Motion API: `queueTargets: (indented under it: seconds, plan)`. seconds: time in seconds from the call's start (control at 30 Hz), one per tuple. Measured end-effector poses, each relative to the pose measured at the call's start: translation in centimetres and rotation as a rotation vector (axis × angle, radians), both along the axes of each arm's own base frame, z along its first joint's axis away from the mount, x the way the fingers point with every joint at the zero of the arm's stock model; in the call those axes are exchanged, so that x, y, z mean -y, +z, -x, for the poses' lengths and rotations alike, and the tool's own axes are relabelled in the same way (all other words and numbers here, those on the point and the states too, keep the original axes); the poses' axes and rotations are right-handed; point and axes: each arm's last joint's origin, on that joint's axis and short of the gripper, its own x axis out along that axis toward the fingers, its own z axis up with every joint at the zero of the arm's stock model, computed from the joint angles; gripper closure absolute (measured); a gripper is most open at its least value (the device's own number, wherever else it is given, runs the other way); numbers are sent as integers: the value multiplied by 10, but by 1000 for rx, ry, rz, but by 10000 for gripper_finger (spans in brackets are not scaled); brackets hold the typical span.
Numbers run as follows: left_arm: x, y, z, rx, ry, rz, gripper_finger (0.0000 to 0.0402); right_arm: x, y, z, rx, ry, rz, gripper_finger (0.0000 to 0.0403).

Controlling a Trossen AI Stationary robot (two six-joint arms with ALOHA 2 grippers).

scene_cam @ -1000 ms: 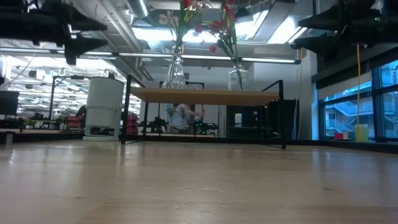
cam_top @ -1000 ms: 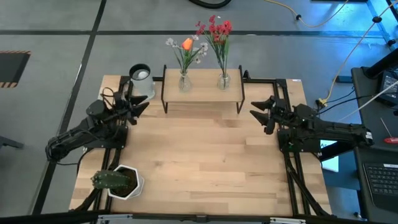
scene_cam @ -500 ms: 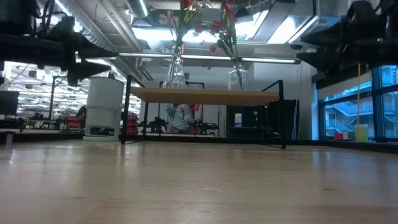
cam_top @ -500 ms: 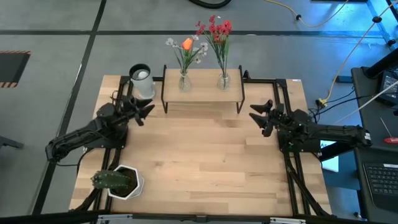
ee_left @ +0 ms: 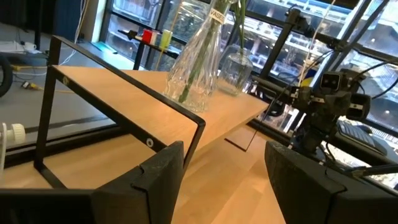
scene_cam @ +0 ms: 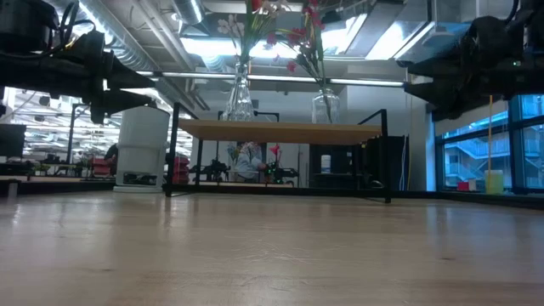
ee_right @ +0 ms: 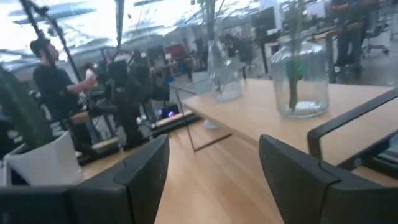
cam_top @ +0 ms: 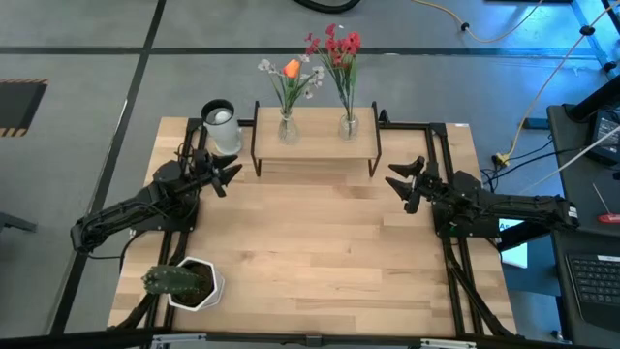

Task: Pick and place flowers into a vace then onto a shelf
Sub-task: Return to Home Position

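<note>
Two clear glass vases stand on the shelf (cam_top: 315, 139) at the table's far edge. The left vase (cam_top: 287, 127) holds an orange tulip and white sprigs (cam_top: 290, 76); the right vase (cam_top: 349, 125) holds red blossoms (cam_top: 336, 47). The low view shows the left vase (scene_cam: 240, 95) and the right vase (scene_cam: 325, 104) on the shelf board (scene_cam: 280, 130). My left gripper (cam_top: 229, 178) hangs open above the table, left of the shelf. My right gripper (cam_top: 403, 186) hangs open right of the shelf. In the left wrist view the tall vase (ee_left: 198, 53) stands on the shelf.
A white cylinder (cam_top: 221, 127) stands left of the shelf at the far edge. A green spiky plant in a white pot (cam_top: 184, 282) sits at the near left corner. Bare wood tabletop (cam_top: 310, 242) lies between the arms. A person (ee_right: 51, 81) shows beyond the table.
Both grippers have moved down toward the table, sitting clearly lower in the low view. The vases and flowers have stayed on the shelf.
</note>
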Motion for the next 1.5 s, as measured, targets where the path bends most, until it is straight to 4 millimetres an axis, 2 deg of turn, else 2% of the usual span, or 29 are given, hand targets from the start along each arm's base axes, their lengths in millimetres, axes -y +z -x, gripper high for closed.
queueTargets:
  seconds: [0.17, 0.33, 0.77, 1.5]
  plan:
    - [0, 0, 0, 0, 0, 0, 183, -1, 9, 7, 81, -32, 59, 152]
    - [0, 0, 0, 0, 0, -1, 183, -2, 10, 18, 106, -61, 77, 152]
    - [0, 0, 0, -1, 0, 0, 183, -1, -5, 15, -65, -54, 39, 152]
    - [0, 0, 0, -2, 0, 0, 183, -1, -4, 15, -61, -54, 42, 152]
